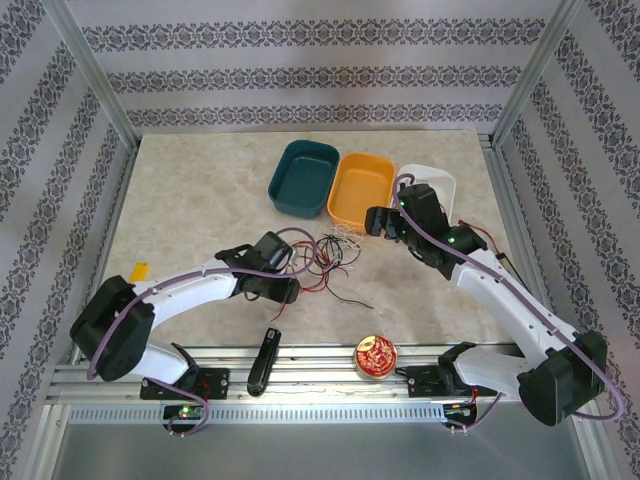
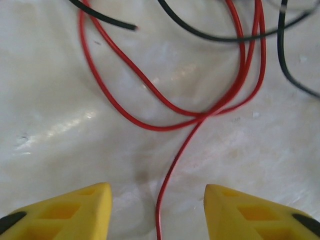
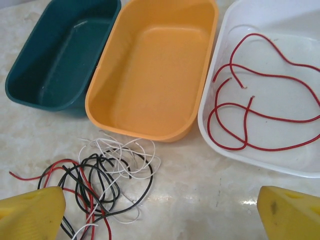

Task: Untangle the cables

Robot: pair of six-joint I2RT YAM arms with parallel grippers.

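The left gripper (image 2: 157, 192) stands half open, a red cable (image 2: 202, 117) lying loose between its fingers (image 2: 75, 210). The right gripper (image 3: 161, 197) gapes wide, empty.

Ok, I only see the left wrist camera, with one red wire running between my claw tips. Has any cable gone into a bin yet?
Observer: Yes, red cable lies looped in the white bin. I can't tell if it's one piece or two.
Operator: And the other bins?
Observer: The orange bin and the green bin beside it hold nothing.
Operator: What's left to sort?
Observer: A tangle of white, black and red strands on the table, just in front of the orange bin.
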